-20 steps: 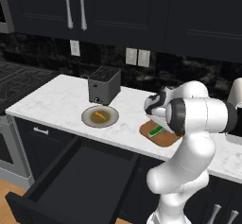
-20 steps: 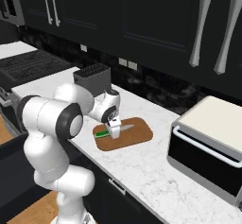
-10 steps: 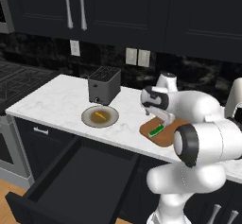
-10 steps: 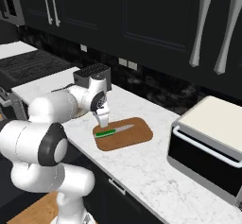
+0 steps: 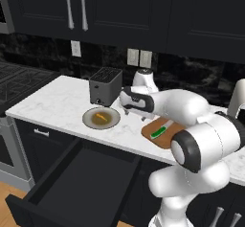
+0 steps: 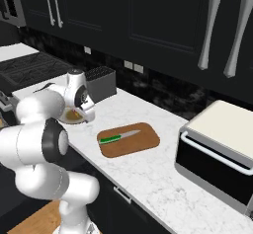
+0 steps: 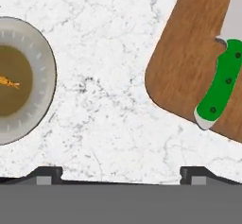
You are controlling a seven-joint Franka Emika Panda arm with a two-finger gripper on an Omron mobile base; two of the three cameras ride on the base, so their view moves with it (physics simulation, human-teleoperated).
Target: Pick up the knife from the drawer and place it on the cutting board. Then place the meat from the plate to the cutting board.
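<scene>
knife [image 7: 219,87]: flat on the cutting board [image 7: 189,48], green handle near the board's plate-side edge, blade pointing away from the plate
cutting board: on the marble counter [image 7: 108,100], apart from the plate, bare counter between them
plate [image 7: 40,62]: on counter just in front of the toaster [image 5: 105,86], beside the board
meat [image 7: 8,82]: thin orange strip in the plate's brown centre
gripper [image 7: 120,173]: fingers spread wide, nothing between them, over the bare counter between plate and board
drawer [image 5: 72,183]: pulled open below the counter edge under the plate
</scene>
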